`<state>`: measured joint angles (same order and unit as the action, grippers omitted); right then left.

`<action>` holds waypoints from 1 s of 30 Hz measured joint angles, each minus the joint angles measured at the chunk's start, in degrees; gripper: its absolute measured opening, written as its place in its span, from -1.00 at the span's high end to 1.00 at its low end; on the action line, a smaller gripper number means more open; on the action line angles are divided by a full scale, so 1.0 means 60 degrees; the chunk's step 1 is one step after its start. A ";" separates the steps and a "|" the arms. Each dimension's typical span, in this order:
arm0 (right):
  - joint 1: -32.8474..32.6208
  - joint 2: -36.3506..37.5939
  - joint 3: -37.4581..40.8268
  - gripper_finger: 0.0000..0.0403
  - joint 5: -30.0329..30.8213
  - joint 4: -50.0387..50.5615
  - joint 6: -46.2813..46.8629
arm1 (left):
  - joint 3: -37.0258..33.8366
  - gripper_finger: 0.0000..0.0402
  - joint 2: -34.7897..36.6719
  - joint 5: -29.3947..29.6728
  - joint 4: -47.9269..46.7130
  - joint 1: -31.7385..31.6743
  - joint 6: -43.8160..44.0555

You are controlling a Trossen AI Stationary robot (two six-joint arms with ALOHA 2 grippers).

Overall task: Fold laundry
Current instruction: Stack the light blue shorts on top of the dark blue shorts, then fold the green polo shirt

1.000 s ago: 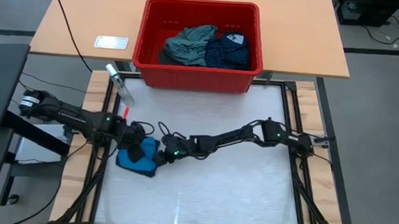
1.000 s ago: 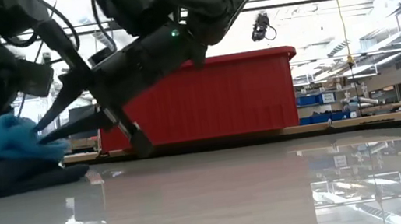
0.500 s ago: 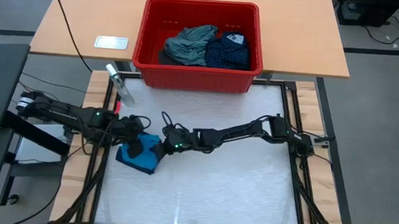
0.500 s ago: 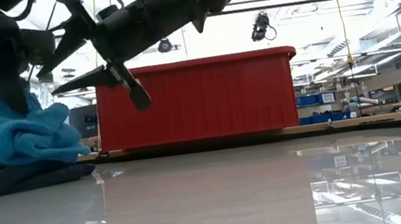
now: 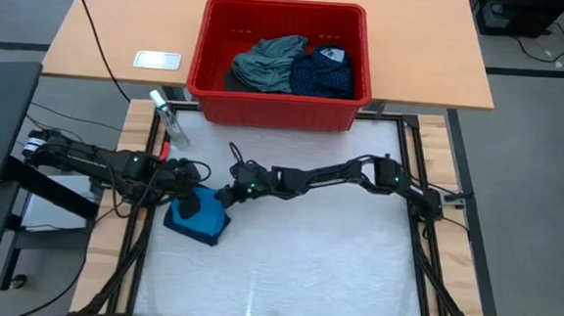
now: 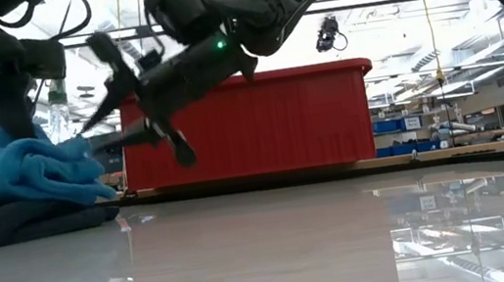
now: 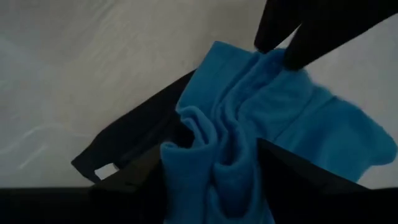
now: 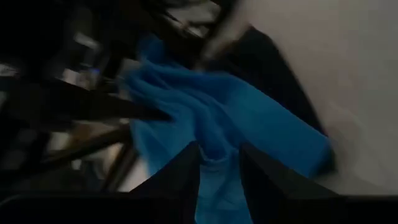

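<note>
On a white table (image 5: pixel 334 269) before a red bin (image 5: pixel 277 106) of unfolded garments (image 5: pixel 293 66), both grippers, left (image 5: pixel 195 173) and right (image 5: pixel 223 193), spread and empty over the bright blue garment (image 5: pixel 206 217) stacked on a dark navy one (image 6: pixel 17 225) at left, apparently just released, next fetching another piece; "TROSSEN" partly legible on one arm.

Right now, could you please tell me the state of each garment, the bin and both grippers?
Blue garment: bunched, lying on top of a dark garment.
Dark garment: flat on the table, beneath the blue one.
Red bin: upright, holding a grey-green shirt and a navy dotted piece, both crumpled.
Left gripper: open, over the blue garment.
Right gripper: open, lifted off the pile, holding nothing.
</note>
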<state>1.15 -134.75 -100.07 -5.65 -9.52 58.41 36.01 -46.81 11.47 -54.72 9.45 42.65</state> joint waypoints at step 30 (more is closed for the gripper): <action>0.0049 0.3766 -0.0062 0.41 0.2291 0.5899 -0.2910 | -0.2059 0.04 0.0390 -0.0309 0.2736 0.0689 -0.0370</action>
<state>1.44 -112.16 -100.44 8.09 25.87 40.94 23.65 -44.47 9.61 -38.30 13.59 40.43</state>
